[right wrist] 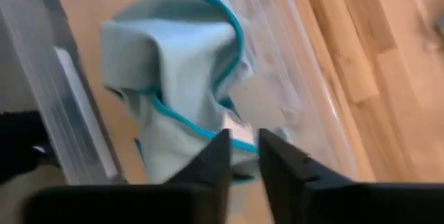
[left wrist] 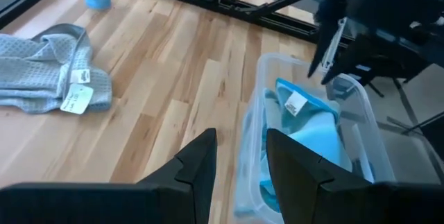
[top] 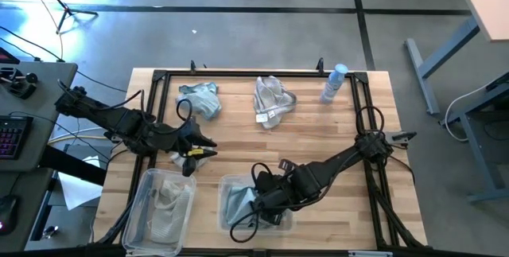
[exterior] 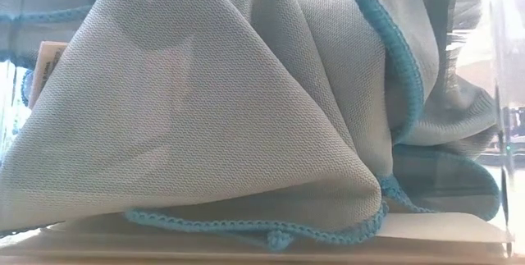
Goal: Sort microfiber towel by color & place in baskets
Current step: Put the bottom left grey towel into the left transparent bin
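Note:
A pale teal-blue towel (right wrist: 173, 64) lies crumpled in the narrower basket (top: 278, 217) at the near edge and fills the low view (exterior: 213, 117). A grey-beige towel (top: 167, 201) lies in the wider basket (top: 143, 217). Two more cloths rest on the far half of the table, a teal one (top: 203, 98) and a grey-beige one (top: 273, 99). My right gripper (right wrist: 243, 148) hovers just above the teal towel in the basket, slightly open and holding nothing; the left wrist view shows it too (left wrist: 329, 64). My left gripper (left wrist: 241, 158) is open and empty, left of that basket (top: 208, 144).
A pale blue spray bottle (top: 334, 83) stands near the far right corner. A black frame (top: 254, 72) runs along the table's far and side edges. Bare wood and a pale grey cloth lie between the baskets and the other two loose cloths.

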Robot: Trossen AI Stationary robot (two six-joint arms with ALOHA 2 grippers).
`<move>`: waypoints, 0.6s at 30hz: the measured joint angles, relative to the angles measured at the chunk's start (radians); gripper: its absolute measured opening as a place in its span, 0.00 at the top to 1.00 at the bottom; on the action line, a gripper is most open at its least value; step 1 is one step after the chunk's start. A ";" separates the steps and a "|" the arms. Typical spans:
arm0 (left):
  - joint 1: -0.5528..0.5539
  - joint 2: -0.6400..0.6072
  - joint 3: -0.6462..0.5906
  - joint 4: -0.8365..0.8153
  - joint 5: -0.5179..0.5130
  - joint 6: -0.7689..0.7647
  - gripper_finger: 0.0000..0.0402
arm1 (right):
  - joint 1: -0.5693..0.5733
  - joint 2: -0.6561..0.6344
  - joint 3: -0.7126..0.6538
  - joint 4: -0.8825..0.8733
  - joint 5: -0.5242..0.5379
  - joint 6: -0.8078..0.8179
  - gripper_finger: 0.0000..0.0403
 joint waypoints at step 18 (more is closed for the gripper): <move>0.212 0.000 0.000 -0.161 0.060 0.149 0.71 | -0.133 -0.098 -0.034 -0.113 0.184 -0.290 1.00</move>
